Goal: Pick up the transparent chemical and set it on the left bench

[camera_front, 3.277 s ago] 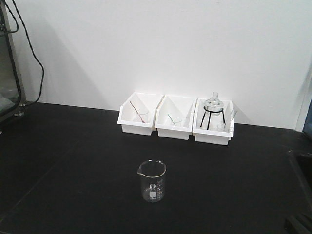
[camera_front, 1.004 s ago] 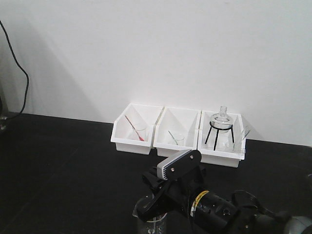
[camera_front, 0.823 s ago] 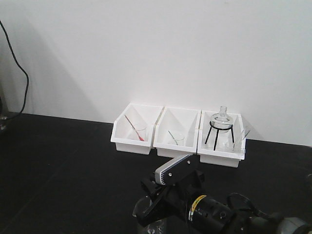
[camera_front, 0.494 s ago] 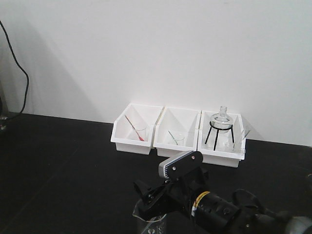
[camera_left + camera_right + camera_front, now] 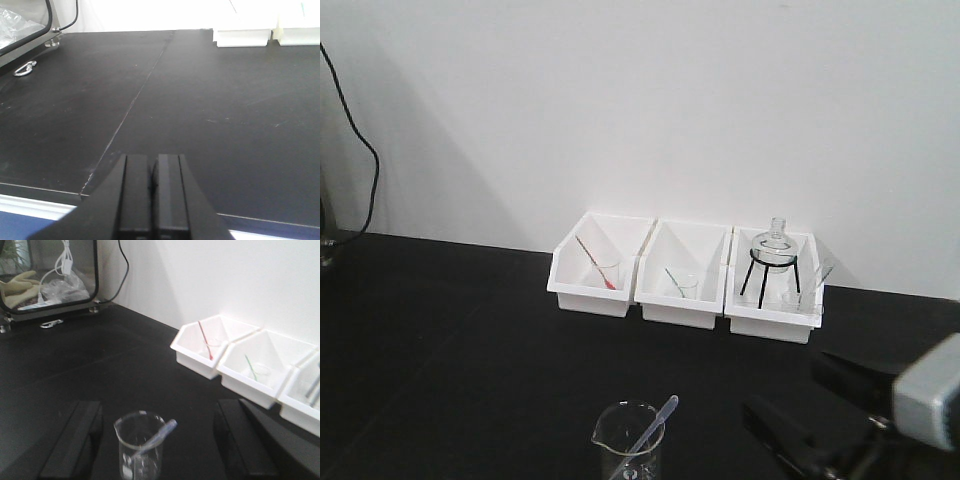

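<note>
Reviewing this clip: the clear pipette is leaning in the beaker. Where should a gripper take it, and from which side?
Probably the bulb end of the clear pipette, which leans out over the beaker rim, coming from above with the fingers across the stem. The lower stem sits behind glass. The right gripper is open, clear of the beaker; the left gripper is shut over bare bench.

You see a bright white wall [image 5: 700, 110] lit softly from above, with a grey shadow on its left side. The matte black worktop [image 5: 450, 340] stays dark and flat, with almost no shine. In the left wrist view, the visible parts of two white open-front bins [image 5: 260, 25] glow so bright you lose their shape. The clear glass beaker [image 5: 141, 445] looks soft and fuzzy. All pictures are a little grainy.
</note>
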`<state>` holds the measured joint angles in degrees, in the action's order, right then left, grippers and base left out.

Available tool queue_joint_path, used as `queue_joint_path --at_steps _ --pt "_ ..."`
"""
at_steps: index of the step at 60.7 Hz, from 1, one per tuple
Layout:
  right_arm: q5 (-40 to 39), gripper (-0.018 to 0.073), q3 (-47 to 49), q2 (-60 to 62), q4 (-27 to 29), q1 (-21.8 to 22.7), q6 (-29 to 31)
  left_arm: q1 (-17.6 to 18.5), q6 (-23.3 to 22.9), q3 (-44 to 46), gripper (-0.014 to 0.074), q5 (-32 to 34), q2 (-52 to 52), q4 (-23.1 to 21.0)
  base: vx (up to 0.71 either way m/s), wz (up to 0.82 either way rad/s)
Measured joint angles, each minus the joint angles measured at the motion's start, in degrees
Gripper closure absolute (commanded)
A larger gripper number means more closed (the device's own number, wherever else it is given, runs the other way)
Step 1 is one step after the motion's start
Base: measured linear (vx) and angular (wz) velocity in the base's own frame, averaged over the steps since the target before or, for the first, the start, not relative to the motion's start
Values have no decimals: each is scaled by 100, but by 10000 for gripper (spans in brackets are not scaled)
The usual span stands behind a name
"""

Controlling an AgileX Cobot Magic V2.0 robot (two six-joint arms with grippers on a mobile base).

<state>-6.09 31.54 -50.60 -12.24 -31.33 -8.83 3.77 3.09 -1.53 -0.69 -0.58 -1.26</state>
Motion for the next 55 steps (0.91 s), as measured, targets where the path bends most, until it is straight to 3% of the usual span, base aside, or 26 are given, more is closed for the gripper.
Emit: queue_joint_path --at_steps 20,38,43,55 --pt "2022 47 -62 1739 216 0 -190 0 0 0 600 0 0 0 0 0" --pt "2208 82 -205 2257 176 78 -185 0 0 0 600 0 0 0 0 0" --pt "1923 130 -545 2602 313 482 -175 0 0 0 600 0 0 0 0 0" --pt "1021 319 -1866 4007 494 1998 115 0 0 0 600 0 0 0 0 0"
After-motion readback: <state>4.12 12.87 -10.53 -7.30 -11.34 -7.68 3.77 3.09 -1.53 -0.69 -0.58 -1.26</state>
